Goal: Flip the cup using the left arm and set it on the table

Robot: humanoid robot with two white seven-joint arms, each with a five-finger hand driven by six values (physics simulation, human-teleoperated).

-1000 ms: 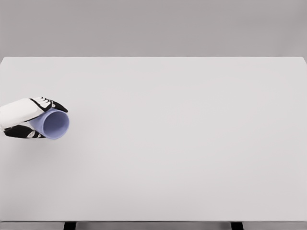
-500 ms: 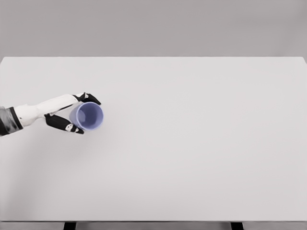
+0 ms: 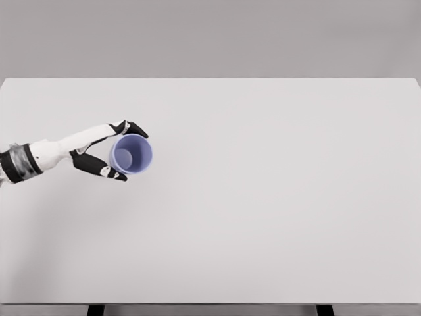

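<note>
My left hand (image 3: 99, 153) reaches in from the left edge over the white worktop (image 3: 276, 217), its dark fingers (image 3: 135, 127) wrapped around the lilac cup (image 3: 131, 154), one set curling over the far side of the wall and the thumb pressing the near side. The cup sits at the tip of my hand, to its right, over the left part of the worktop; its open mouth faces up toward the camera, so its long axis runs close to vertical, perhaps with a slight lean. Whether its base touches the surface I cannot tell from this angle. In my judgement the turn is nearly done, and what remains is to level the cup, lower it straight down and loosen my grip. Nothing else lies on the worktop, so nothing stands in the way. My right arm is out of view.
</note>
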